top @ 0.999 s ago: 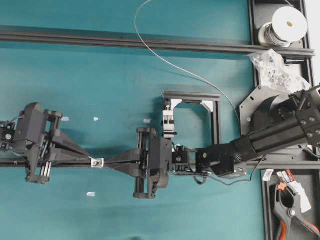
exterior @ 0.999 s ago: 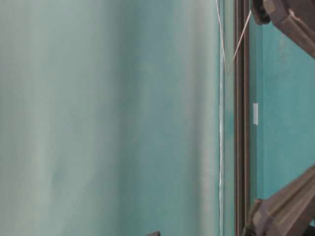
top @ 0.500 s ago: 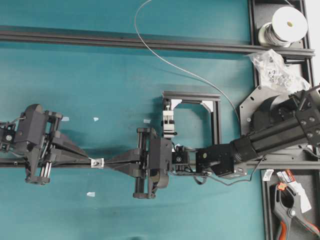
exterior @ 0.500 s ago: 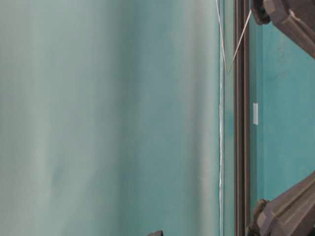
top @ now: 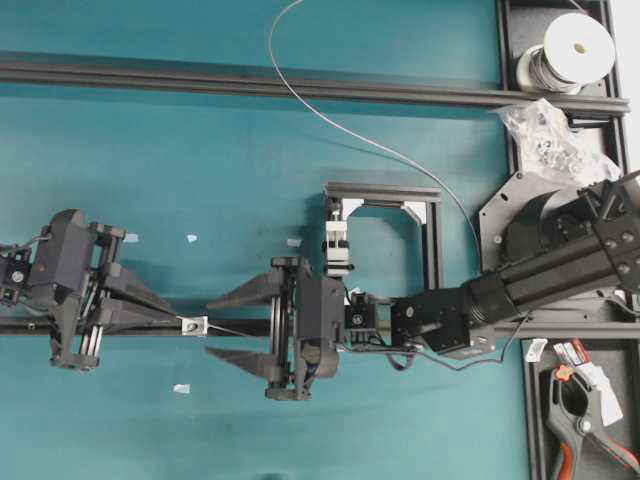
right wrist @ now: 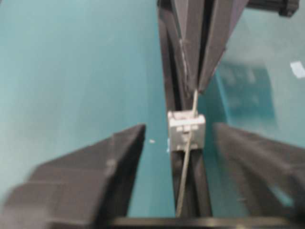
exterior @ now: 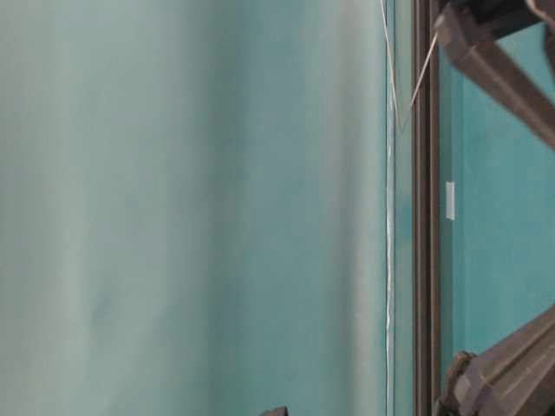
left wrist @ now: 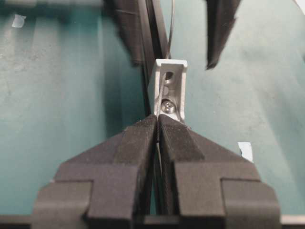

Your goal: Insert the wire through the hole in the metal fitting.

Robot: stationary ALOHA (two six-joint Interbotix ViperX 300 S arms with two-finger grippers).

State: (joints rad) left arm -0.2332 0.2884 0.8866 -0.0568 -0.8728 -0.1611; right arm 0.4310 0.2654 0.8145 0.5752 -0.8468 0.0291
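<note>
Your left gripper point(left wrist: 157, 125) is pinching the wire point(right wrist: 187, 162) at the metal fitting's point(left wrist: 170, 90) nine o'clock; right gripper point(top: 225, 326) fingers are standing spread.

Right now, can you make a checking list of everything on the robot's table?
Surface: teal table, crossed by dark rails.
Job's things: tiny metal fitting sits on the lower rail; the wire runs up to the fitting and shows again beyond it, at the left pincer's fingertips.
Clutter: white tape scraps, white block in a black frame, plastic bag, spool, clamp.
Grippers: left pincer shut at the fitting, apparently on the wire end; right pincer open, one finger on each side of the rail, holding nothing.
Cables: black cable under the right arm.
Surroundings: nothing seen.
</note>
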